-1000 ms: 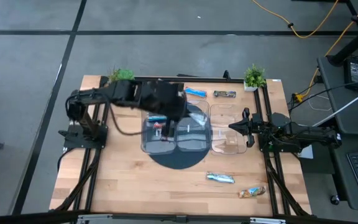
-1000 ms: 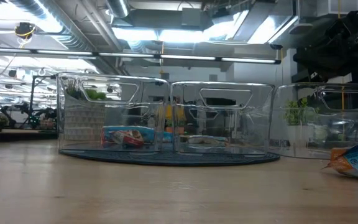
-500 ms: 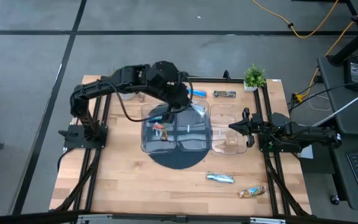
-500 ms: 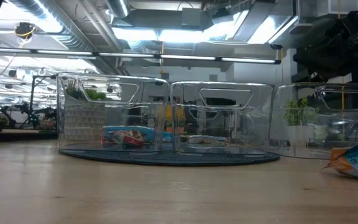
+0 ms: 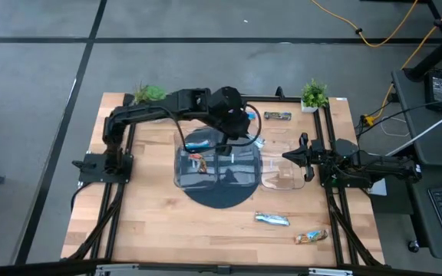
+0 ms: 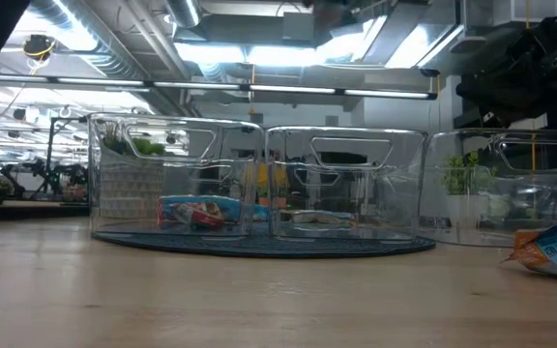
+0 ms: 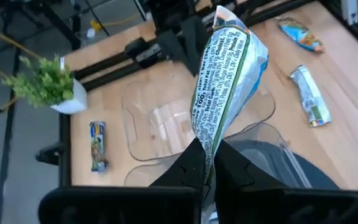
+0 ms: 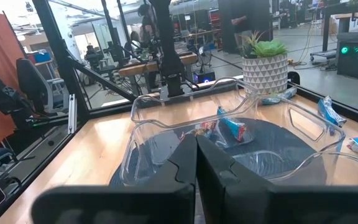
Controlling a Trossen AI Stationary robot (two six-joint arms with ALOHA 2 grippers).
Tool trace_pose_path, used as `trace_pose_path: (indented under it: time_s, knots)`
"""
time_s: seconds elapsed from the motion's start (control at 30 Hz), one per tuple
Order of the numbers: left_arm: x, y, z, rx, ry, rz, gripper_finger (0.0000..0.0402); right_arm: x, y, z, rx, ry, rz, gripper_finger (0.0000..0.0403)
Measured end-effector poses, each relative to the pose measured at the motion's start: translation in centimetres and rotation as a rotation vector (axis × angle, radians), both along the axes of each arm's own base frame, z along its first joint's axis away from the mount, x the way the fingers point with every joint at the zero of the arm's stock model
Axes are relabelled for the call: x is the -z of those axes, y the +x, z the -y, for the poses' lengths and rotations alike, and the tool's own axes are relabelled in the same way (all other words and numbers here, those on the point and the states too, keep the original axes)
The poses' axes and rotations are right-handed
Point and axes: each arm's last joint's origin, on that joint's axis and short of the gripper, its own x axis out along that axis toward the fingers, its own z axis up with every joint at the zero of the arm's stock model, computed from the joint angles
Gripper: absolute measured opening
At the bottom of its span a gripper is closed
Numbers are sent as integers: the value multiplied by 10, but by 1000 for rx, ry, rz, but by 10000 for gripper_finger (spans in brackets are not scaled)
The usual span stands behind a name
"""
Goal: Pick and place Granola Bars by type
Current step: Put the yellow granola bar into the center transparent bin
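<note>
My left gripper (image 5: pixel 244 135) is above the far side of the middle clear tray (image 5: pixel 240 162) and is shut on a silver-blue and white wrapped bar (image 7: pixel 225 74). My right gripper (image 5: pixel 296 157) is shut and empty, and waits at the right tray's (image 5: pixel 281 170) right rim. The left tray (image 5: pixel 198 165) holds a blue bar (image 5: pixel 198 143) and a reddish bar (image 5: pixel 198 160). On the table lie a dark brown bar (image 5: pixel 277 116) at the far side, and a silver-blue bar (image 5: pixel 272 219) and a tan-orange bar (image 5: pixel 311 237) at the near right. My left gripper pinches the bar's one end (image 7: pixel 205 148) between its two fingers. The fingers slant down from above. The rest of the bar sticks out past the fingertips along the fingers, lifted clear of the trays and the table.
The three clear trays stand side by side, the left two on a dark round mat (image 5: pixel 221 198). Potted plants stand at the far left (image 5: pixel 149 93) and far right (image 5: pixel 313 95). Bare wood lies at the near left. My left arm hides the table just beyond the middle tray.
My left gripper has shifted a little toward the table's right edge, still above the middle tray's far side. It has carried the bar along, still shut on it. My right arm has kept still.
</note>
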Motion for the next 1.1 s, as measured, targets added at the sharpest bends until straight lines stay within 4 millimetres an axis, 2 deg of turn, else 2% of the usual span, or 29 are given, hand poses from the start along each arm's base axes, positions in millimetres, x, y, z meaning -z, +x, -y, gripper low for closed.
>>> trace_pose_path:
  time_s: [0.1, 0.33, 0.57, 0.77, 1.1]
  knots:
    - [21, 10, -8, -31, -29, -83, 6, 0, 0, 0, 0, 0, 0, 8]
    - [97, 38, -26, -56, -86, -366, 5, 0, 0, 0, 0, 0, 0, 8]
    - [148, 59, -29, -55, -100, -470, 4, 0, 0, 0, 0, 0, 0, 8]
    - [170, 67, -25, -44, -104, -515, 6, 0, 0, 0, 0, 0, 0, 8]
    - [186, 75, -22, -33, -101, -524, 9, 0, 0, 0, 0, 0, 0, 8]
